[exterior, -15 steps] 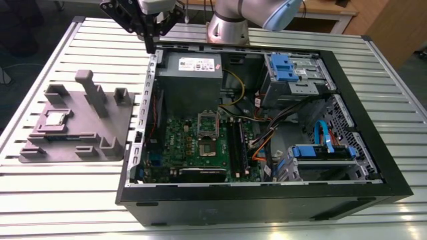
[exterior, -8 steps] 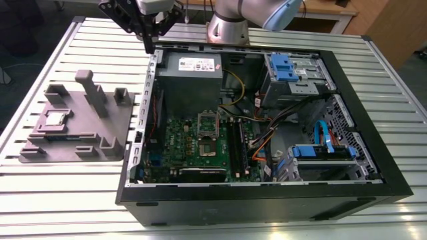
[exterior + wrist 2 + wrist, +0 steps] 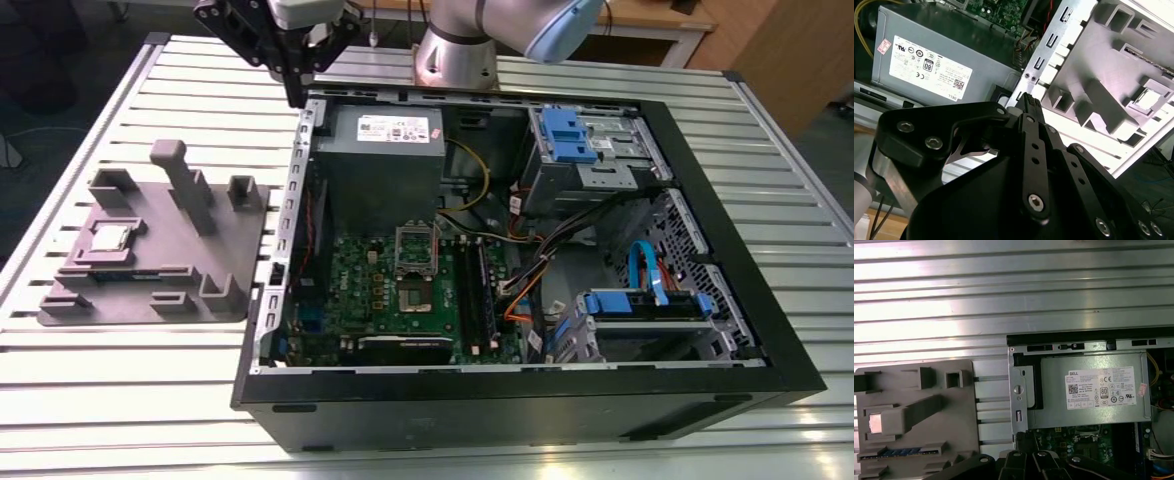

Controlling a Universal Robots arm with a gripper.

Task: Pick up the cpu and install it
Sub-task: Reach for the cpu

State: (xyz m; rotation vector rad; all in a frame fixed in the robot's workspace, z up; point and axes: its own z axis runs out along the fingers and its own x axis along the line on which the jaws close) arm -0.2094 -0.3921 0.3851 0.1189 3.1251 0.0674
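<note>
Hovering near the labelled power supply (image 3: 387, 135), the gripper (image 3: 296, 88) isn't touching the cpu (image 3: 107, 237).

- Slatted metal bench (image 3: 120, 400), carrying everything.
- Open black computer case (image 3: 534, 400), lying flat.
- Grey power supply (image 3: 380, 150) and green motherboard (image 3: 360, 290) inside.
- Grey moulded fixture (image 3: 187, 255), beside the case, toward the exterior view's left.

The gripper (image 3: 292, 92) hangs, fingers together, over a corner of the open computer case (image 3: 534, 400). The cpu (image 3: 107, 237) lies in the grey holder (image 3: 200, 270) on the slatted table (image 3: 134, 400), at the exterior view's left of the case.
</note>
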